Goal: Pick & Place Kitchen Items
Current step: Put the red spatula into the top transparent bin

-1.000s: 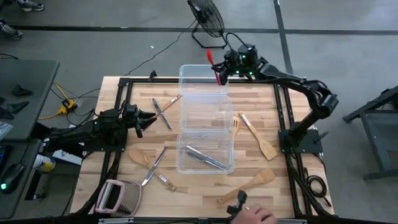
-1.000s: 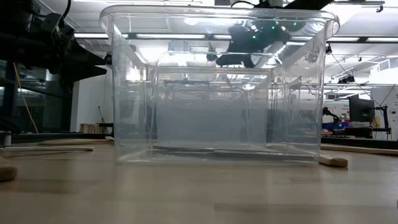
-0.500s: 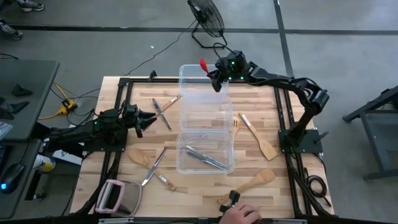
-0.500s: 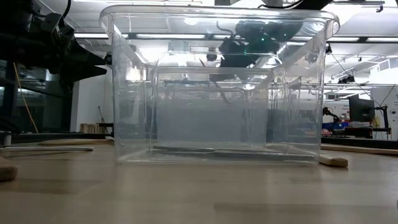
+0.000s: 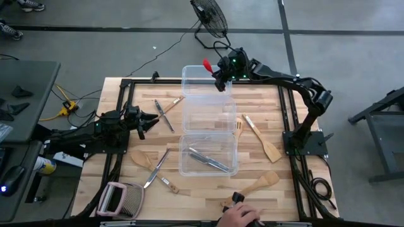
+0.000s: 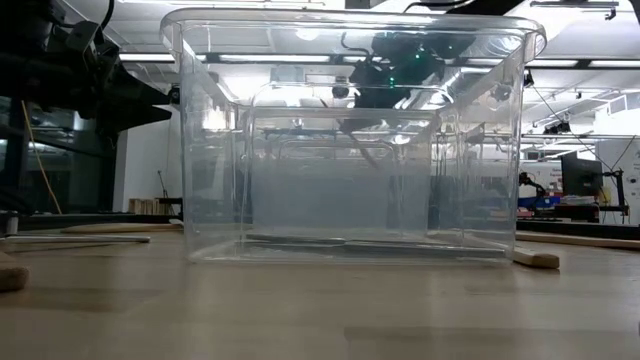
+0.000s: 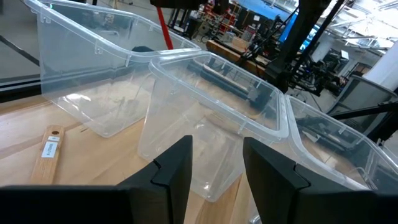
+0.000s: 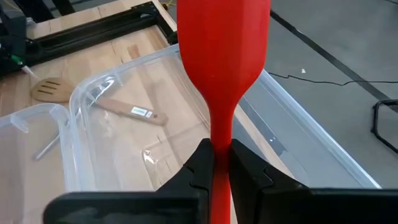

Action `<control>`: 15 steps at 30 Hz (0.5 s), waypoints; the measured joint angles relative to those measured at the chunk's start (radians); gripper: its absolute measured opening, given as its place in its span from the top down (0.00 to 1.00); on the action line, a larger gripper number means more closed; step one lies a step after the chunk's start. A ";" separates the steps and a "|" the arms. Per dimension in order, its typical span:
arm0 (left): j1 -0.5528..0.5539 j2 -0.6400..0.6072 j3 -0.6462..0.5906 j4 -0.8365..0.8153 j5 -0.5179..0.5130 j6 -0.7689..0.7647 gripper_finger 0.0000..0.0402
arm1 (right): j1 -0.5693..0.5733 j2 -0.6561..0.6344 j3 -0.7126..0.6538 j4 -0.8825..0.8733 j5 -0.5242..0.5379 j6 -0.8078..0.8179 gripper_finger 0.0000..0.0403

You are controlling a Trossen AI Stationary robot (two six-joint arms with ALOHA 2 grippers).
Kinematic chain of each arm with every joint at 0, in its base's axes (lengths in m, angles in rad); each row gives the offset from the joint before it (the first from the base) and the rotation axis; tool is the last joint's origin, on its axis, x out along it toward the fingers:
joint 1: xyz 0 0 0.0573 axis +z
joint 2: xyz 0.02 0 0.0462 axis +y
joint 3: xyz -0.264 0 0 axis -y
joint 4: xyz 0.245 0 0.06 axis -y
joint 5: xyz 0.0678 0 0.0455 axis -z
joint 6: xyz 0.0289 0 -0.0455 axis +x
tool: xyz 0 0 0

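Grey concrete floor is surrounding my wooden table, and a black fan is standing on the floor beyond its far edge. From overhead I am seeing three clear tubs running in a line down the middle of the table: the far tub, the middle tub and the near tub.

My right gripper is hanging over the far tub's right side, and its fingers are clamping the stem of the red spatula. The wrist camera is showing the red blade sticking up from the fingers, above the tub's rim.

My left gripper is waiting at the table's left side, pointing toward the tubs; its fingers are standing partly apart with nothing between them.

Silver cutlery is lying inside the near tub. The other utensils are lying on the bare wood: a wooden-handled utensil and metal tongs left of the middle tub, a wooden spoon and a slim metal piece left of the near tub, a wooden fork and a wooden spatula to the right, and another wooden spatula near the front edge.

A person's hand is reaching in at the front edge, and a grater is sitting at the front left corner.
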 joint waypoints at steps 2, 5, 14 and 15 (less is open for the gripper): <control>0.000 0.000 0.000 0.000 0.000 0.000 0.64 | 0.001 0.000 0.000 -0.003 0.018 -0.012 0.94; 0.000 0.000 0.000 0.000 0.000 0.000 0.64 | 0.005 0.000 0.000 -0.020 0.029 -0.031 0.94; 0.000 0.000 0.000 0.000 0.000 0.000 0.64 | 0.009 0.000 0.000 -0.036 0.030 -0.038 0.93; 0.000 0.000 0.000 0.000 0.000 0.000 0.64 | 0.012 0.000 0.000 -0.036 0.030 -0.038 0.92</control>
